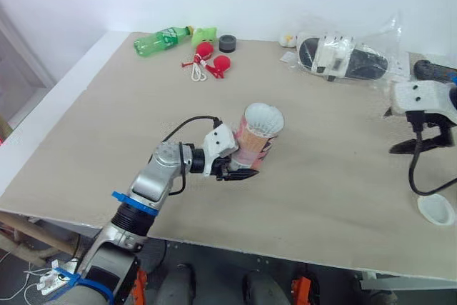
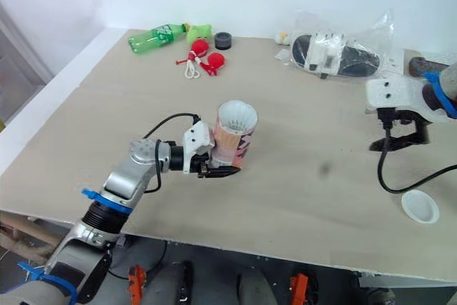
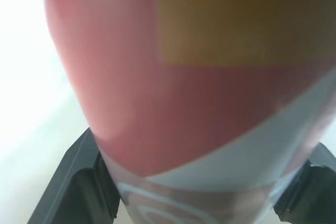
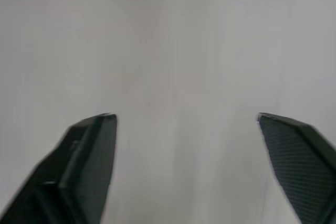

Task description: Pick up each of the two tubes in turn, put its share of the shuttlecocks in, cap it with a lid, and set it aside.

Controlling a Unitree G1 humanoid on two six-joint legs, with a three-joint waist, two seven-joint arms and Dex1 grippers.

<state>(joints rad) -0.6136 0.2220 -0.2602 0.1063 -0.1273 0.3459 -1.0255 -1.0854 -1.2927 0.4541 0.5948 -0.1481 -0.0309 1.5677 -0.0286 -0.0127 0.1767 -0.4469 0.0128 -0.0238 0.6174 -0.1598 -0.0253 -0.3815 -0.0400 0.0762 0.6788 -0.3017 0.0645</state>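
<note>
A: Head views first. Where is the tube?
B: The tube [image 1: 253, 141] is over the middle of the table [image 1: 93, 126], close to upright. Your left gripper [image 1: 245, 169] is clamped low on its wall. White shows at the mouth; I'd judge that's shuttlecock feathers.
A: How will it handle?
B: Light and thin-walled, I'd guess. Squeeze hard and it may dent, and the glossy wrap could slip. Your low hold leaves the mouth free for capping.
A: Anything in your way?
B: The lid [image 1: 436, 209] lies well to the tube's right, below your right gripper [image 1: 423, 139], with a black cable [image 1: 413, 176] looping near it. The green bottle [image 1: 161, 39], red toys [image 1: 213, 61] and plastic bag [image 1: 343, 55] sit well behind the tube.
A: Left wrist view?
B: The tube's pink wall is wedged between both fingers [image 3: 79, 182].
A: Right wrist view?
B: Its fingers [image 4: 86, 156] are spread wide over bare table, holding nothing.
</note>
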